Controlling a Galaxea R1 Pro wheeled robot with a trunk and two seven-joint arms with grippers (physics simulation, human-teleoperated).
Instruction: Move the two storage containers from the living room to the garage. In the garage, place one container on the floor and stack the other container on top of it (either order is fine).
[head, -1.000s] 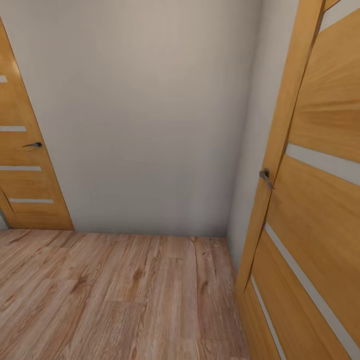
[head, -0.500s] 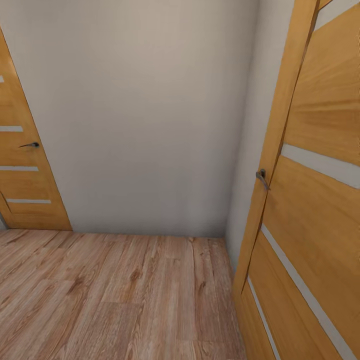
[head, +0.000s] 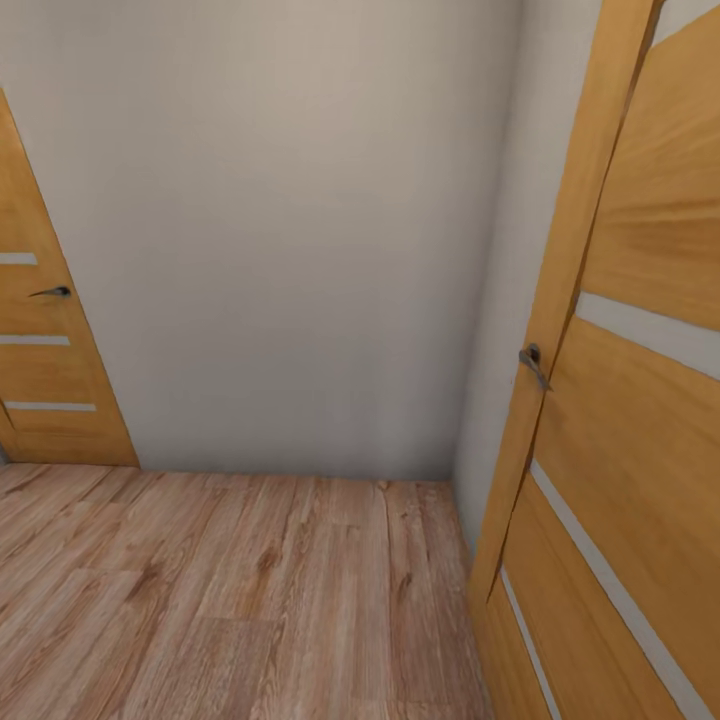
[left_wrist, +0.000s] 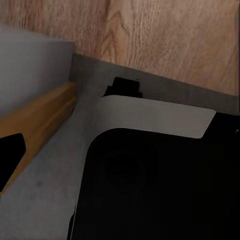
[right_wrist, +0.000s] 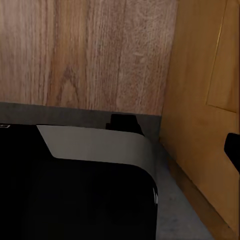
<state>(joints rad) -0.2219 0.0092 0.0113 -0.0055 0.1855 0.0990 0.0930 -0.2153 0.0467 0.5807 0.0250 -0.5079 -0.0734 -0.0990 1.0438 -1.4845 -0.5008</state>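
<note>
Garage floor (right_wrist: 195, 220) grey beside robot base (right_wrist: 75, 190); wooden door (head: 620, 400) right.

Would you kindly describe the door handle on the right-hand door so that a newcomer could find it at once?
In the head view, start at the plain pale wall ahead and go right to the big orange-brown door standing open close by. On its left edge, about halfway up, sits a small dark metal handle. The other handle is on the far left door, seen flat-on.
</note>
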